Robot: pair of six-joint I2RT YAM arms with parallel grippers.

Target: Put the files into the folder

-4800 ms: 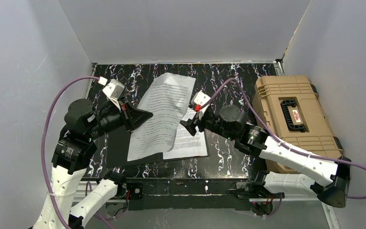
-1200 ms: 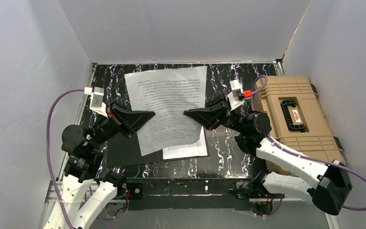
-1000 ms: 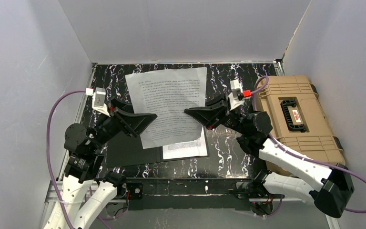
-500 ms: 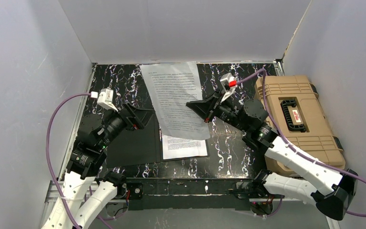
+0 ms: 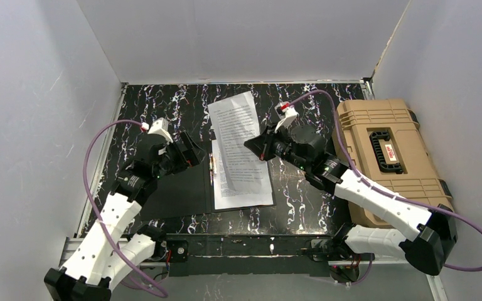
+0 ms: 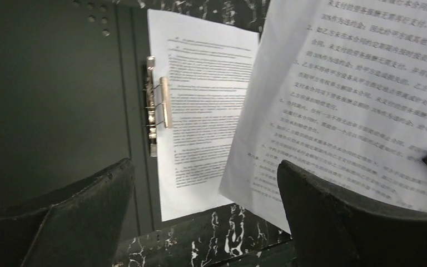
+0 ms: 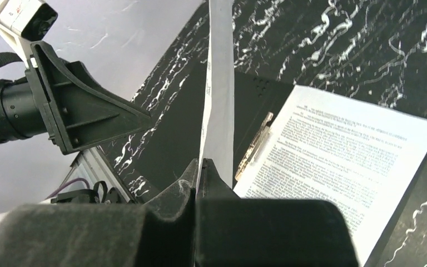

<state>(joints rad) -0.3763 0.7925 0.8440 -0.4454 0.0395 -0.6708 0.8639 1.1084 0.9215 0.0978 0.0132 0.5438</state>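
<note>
White and floppy, the lifted sheet (image 5: 237, 122) hangs above the far right part of the folder (image 5: 176, 191). The right gripper (image 5: 258, 146) pinches it at its right edge, jaws pressed tight on the paper. In the right wrist view the sheet shows edge-on, rising straight out of the closed fingertips (image 7: 184, 192). The folder lies open and flat on the black marbled table (image 5: 301, 200). Its inside is black, with the metal clip (image 5: 211, 168) along the spine. On the folder's right half a second sheet (image 5: 243, 187) lies flat. Its left edge meets the clip, and whether it is clamped cannot be told. The left gripper (image 5: 193, 153) hovers over the far part of the folder's left half, close to the spine, with its jaws spread wide and nothing between them.

Both files carry dense lines of black print. In the left wrist view the lifted sheet shows numbered paragraphs of small characters, too soft to read, and the flat sheet's print is finer still. Well apart to the right of the folder stands a tan case (image 5: 408, 172) with a black handle. The red-and-white label (image 5: 390, 152) by the handle has writing too small to make out
</note>
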